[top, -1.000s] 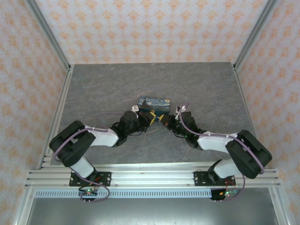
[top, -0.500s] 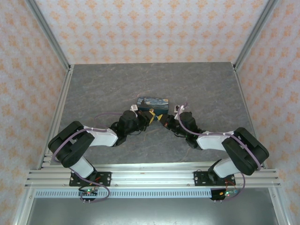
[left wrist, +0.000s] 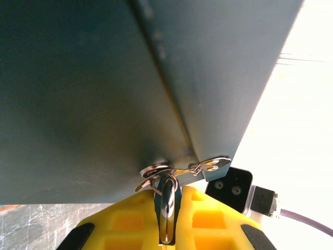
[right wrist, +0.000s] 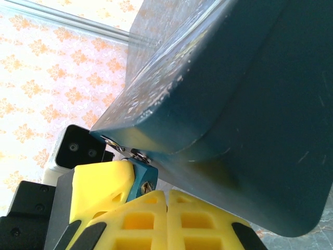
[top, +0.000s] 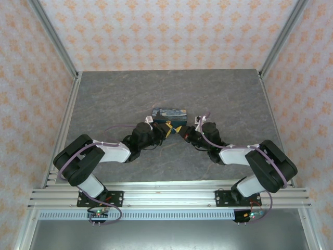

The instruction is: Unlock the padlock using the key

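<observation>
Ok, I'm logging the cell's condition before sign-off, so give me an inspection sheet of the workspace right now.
Surface: grey marbled table, no spills seen.
Job's things: small bluish padlock pinched in left gripper, close to right gripper fingertips.
Clutter: blue painted box just beyond the grippers.
Grippers: both shut, tips nearly meeting.
Cables: purple cables along both arms, no snag seen.
Surroundings: orange-patterned walls, aluminium frame posts.

Glossy metal shackle (left wrist: 167, 208), matt box (left wrist: 78, 78)
</observation>
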Motion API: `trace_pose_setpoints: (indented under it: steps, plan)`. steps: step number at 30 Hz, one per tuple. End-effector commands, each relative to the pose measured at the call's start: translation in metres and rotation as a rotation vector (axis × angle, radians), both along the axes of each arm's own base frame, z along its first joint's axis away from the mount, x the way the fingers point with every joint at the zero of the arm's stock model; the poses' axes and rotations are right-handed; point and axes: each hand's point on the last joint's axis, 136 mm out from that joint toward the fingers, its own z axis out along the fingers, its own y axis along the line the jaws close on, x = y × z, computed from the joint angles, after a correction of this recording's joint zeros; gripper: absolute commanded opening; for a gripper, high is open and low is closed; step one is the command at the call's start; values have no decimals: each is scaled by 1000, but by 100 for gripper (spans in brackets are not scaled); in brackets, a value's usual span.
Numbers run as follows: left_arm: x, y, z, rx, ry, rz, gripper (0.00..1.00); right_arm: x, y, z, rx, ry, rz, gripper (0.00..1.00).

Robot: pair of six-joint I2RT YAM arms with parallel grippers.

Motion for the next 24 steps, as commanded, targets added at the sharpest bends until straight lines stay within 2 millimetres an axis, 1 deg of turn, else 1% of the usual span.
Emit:
trace_pose_setpoints:
  steps: [1,8,13,19,24]
  plan:
    - [-13,-27,43,-93,-96,-126,0,10,0,24,46,-57,-15,0]
    - [-14,-29,45,-103,-107,-136,0,11,-1,24,43,-56,-12,0]
    - [-18,-32,51,-107,-133,-174,0,11,1,25,56,-39,14,0]
    - [-23,-32,49,-82,-138,-207,0,8,3,23,58,-11,40,0]
    - [-25,-32,49,-71,-146,-224,0,8,1,23,64,5,44,0]
